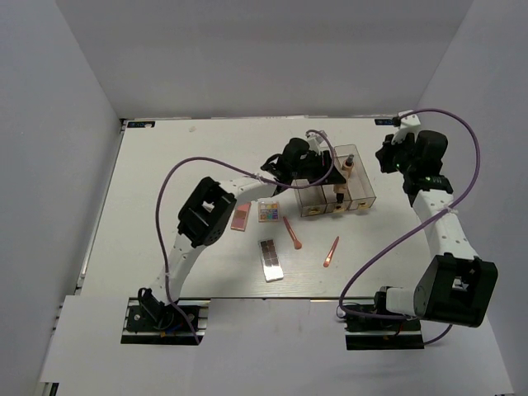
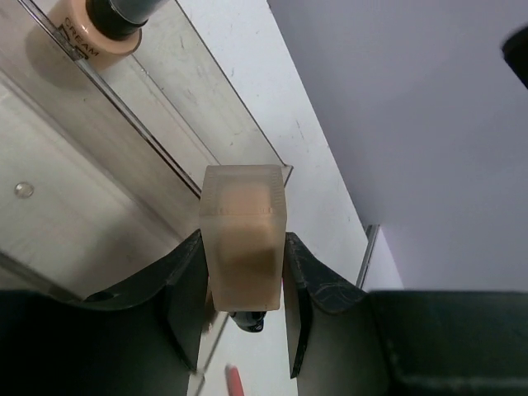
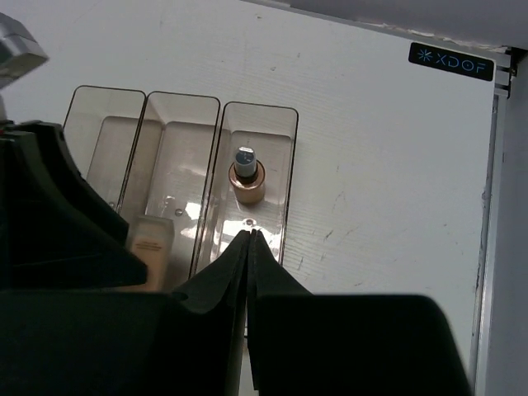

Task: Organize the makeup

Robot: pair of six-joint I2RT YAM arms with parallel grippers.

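Note:
My left gripper (image 1: 326, 177) reaches into the clear box (image 1: 363, 198) and is shut on a tan bottle (image 2: 243, 239). The right wrist view shows that bottle (image 3: 148, 247) at the near end of the middle compartment. A tan tube (image 3: 247, 177) stands upright in the right compartment and also shows in the left wrist view (image 2: 103, 25). My right gripper (image 3: 250, 235) is shut and empty beside the box (image 1: 384, 157). A pink palette (image 1: 240, 216), a multicoloured palette (image 1: 268, 211), a brown palette (image 1: 271, 260) and two pink brushes (image 1: 292, 233) (image 1: 331, 252) lie on the table.
The left arm's purple cable (image 1: 177, 177) arcs over the table's left half. The right arm's cable (image 1: 474, 148) loops past the right edge. Grey walls enclose the white table (image 1: 181, 165) on three sides.

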